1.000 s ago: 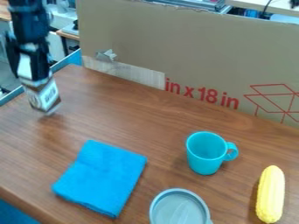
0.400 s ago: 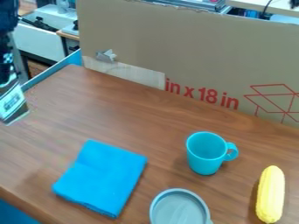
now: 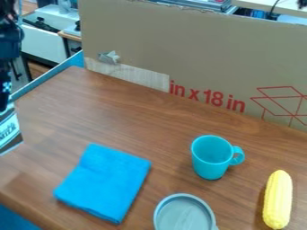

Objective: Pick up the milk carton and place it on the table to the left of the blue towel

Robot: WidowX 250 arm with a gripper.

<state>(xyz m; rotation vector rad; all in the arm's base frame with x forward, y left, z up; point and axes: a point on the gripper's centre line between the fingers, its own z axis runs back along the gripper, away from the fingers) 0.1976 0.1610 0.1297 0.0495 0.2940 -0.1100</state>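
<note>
The black arm comes in at the upper L corner & hangs down along the view's L edge, partly cut off by it. Its lower part points down, approx. vertical, w/ the claw at the low end, over the far L side of the wooden desk. The claw is closed on a small carton, gripping its upper part; exact finger gap is hard to see. Carton hangs below the claw at the L edge, its bottom slanting up to the R; can't tell if it touches the desk.

Nearest thing on the desk is a folded blue cloth, lying flat, well apart from the carton, to its R & closer to the cam. R of the cloth, nr the bottom edge, sits a round grey dish, cut off by the view. Above it, a turquoise mug stands upright, handle to the R. Far R, a yellow corn cob lies lengthwise, approx. toward the cam. Behind it all, a cardboard panel w/ red print & a pale tape strip runs along the desk's back.
</note>
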